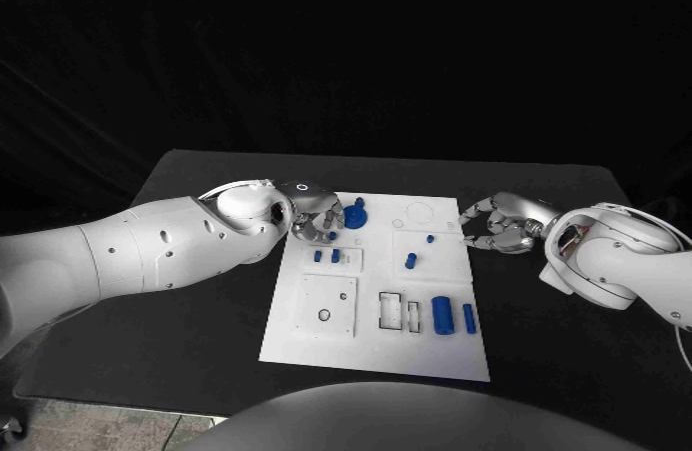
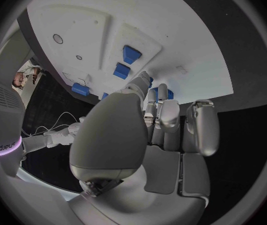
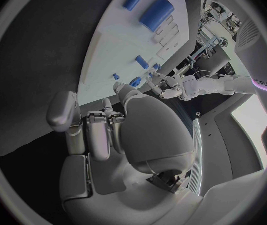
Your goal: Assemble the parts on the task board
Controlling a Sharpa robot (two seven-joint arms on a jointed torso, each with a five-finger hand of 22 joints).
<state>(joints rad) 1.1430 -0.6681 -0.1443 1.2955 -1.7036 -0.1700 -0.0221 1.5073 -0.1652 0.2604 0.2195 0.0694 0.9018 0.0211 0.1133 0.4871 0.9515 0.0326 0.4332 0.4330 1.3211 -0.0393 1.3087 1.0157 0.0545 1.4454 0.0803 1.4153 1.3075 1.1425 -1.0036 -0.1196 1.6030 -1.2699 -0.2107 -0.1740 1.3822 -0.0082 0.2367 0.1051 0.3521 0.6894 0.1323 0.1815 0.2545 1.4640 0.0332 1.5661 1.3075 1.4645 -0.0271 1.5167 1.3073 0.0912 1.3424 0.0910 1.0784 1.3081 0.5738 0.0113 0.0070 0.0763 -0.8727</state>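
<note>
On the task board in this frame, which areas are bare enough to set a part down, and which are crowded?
Free: the task board near strip below the rectangular cutouts, and the far right corner around the faint circle. Crowded: the far left corner, where the left hand hovers over blue parts; the near right, beside two blue cylinders. The right hand borders the right edge.

This looks like a robotics lab or test cell. A black counter (image 1: 188, 341) stands before a black curtain (image 1: 346, 61) as backdrop, and a white task board (image 1: 378, 341) lies on it. Racks w/ equipment and cables (image 3: 210, 37) stand behind.
</note>
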